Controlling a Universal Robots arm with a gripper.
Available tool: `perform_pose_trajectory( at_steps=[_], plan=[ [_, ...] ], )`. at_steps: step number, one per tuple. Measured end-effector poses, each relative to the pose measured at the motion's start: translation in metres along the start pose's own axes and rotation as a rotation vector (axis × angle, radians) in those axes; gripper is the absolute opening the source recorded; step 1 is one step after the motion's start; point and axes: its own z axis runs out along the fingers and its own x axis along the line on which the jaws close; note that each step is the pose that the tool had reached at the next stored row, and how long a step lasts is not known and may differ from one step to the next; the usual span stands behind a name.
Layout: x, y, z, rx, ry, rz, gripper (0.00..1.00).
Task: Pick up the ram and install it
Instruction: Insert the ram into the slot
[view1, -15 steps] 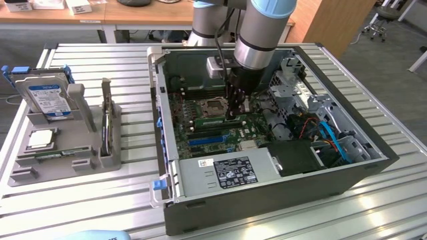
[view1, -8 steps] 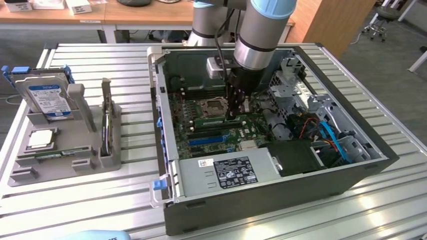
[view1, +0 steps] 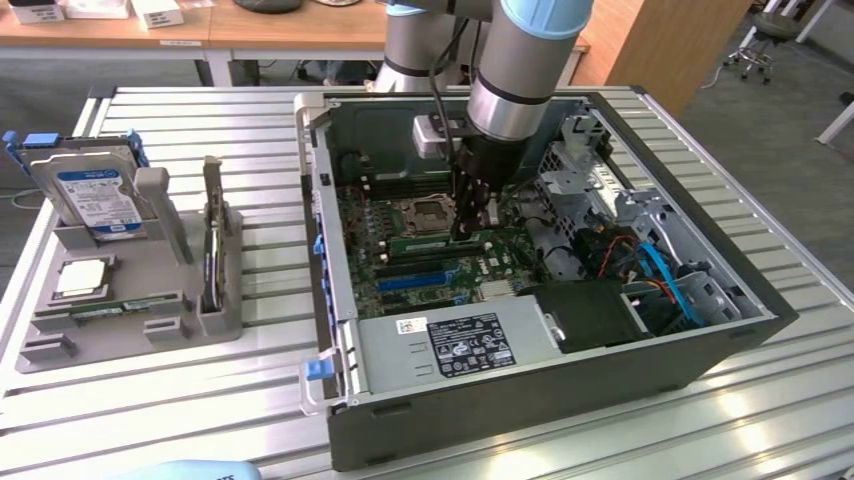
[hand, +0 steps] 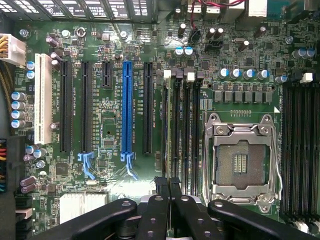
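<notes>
The slatted metal surface (view1: 160, 400) is carrying an open computer case (view1: 534, 390). The case is lying on its side, so the main board (view1: 367, 225) is facing up and its slots are reachable from above. On the exterior view's left, a grey holder (view1: 94, 345) is keeping spare parts sorted in separate pockets: 1 hard drive (view1: 94, 190) standing upright, 1 silver chip (view1: 83, 277) and 1 green stick (view1: 127, 305) lying flat. The ram (view1: 422, 243) is standing on edge along a memory slot just beside the empty processor socket (hand: 240, 160); I cannot tell whether it is fully seated. The arm (view1: 521, 70) is reaching straight down into the case, wrist vertical. The claw (hand: 167, 181) is sitting at 1 end of the ram with its fingers pressed together. Whether they are nipping the board's edge or pushing on it is unclear.
</notes>
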Motion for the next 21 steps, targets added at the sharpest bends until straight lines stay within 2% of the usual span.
perform_pose_trajectory(
  at_steps=[21],
  plan=[
    [0.001, -0.0001, 0.0023, 0.0001, -0.0005, 0.0, 0.12]
  ],
)
